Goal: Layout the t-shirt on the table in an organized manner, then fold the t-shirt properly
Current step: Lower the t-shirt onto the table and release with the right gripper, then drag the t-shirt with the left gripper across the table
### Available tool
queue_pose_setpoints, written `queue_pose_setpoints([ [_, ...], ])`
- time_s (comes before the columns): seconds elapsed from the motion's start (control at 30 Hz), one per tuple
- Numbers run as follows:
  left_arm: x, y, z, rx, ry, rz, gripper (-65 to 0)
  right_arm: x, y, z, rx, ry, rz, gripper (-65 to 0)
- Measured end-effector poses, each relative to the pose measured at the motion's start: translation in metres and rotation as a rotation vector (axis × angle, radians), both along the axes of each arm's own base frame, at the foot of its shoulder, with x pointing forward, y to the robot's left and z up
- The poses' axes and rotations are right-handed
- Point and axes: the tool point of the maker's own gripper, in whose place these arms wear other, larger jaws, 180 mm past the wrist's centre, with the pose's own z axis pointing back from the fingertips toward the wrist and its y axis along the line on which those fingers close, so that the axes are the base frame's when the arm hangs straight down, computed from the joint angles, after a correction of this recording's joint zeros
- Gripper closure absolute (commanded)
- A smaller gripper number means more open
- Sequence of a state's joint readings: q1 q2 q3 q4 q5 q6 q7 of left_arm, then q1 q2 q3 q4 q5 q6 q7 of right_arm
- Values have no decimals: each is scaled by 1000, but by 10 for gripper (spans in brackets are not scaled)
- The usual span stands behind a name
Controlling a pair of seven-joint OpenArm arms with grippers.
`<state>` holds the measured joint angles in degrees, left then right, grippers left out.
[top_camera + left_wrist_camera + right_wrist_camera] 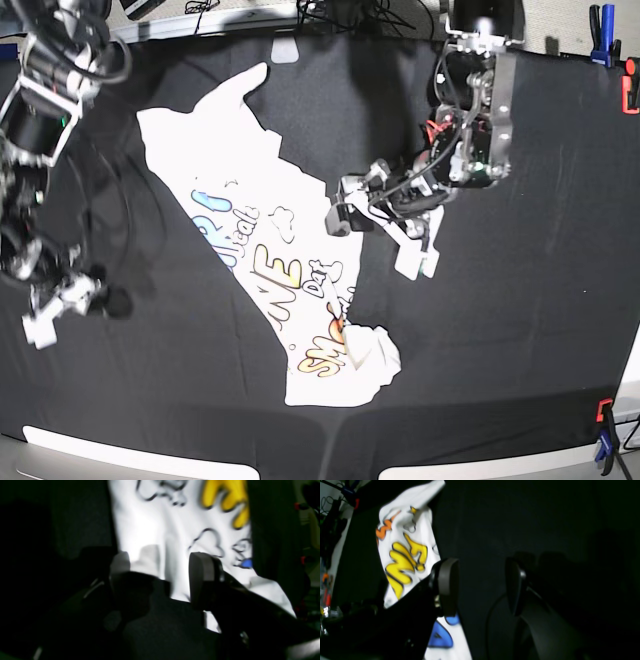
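The t-shirt [262,262] is soft white cloth, matt, with flat blue, yellow and orange printed lettering, lying creased on the table [520,330] of matt black wrinkled cloth.

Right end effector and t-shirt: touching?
Apart. In the base view the right end effector sits over bare table, with black cloth showing between it and the t-shirt. Its jaws stand open and empty.

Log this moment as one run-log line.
stage: layout | t-shirt: print up, skewed, hem corner folded over | left gripper: open beside shirt edge, holding nothing | right gripper: open over table, clear of shirt
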<state>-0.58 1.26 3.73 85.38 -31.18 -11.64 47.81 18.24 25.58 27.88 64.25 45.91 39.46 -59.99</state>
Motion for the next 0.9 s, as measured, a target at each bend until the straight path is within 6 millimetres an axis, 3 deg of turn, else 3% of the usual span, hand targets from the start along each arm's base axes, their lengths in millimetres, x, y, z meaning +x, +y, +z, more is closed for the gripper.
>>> queue_pose_setpoints([
  [0.17, 13, 0, -5, -2, 3, 12, -318, -10, -12, 7, -31, -15, -12, -290],
  [0.37, 13, 3, -14, 38, 12, 9, -317, -8, -22, 26, -39, -73, -40, -290],
  [0.47, 13, 9, -20, 103, 7, 1, -317, -9, -24, 27, -37, -77, -48, -290],
  [0.6, 13, 8, -19, 50, 65, 49, -314, -9, -24, 27, -37, -76, -48, -290],
  [0.7, 8, -3, -13, -15, 72, 12, -228, -9, -24, 27, -38, -76, -48, -290],
  [0.83, 8, -10, -8, -33, 45, -16, -28, -9, -24, 27, -38, -76, -48, -290],
  [0.9, 8, -9, -8, -30, 43, -18, 0, -9, -24, 27, -38, -75, -48, -290],
])
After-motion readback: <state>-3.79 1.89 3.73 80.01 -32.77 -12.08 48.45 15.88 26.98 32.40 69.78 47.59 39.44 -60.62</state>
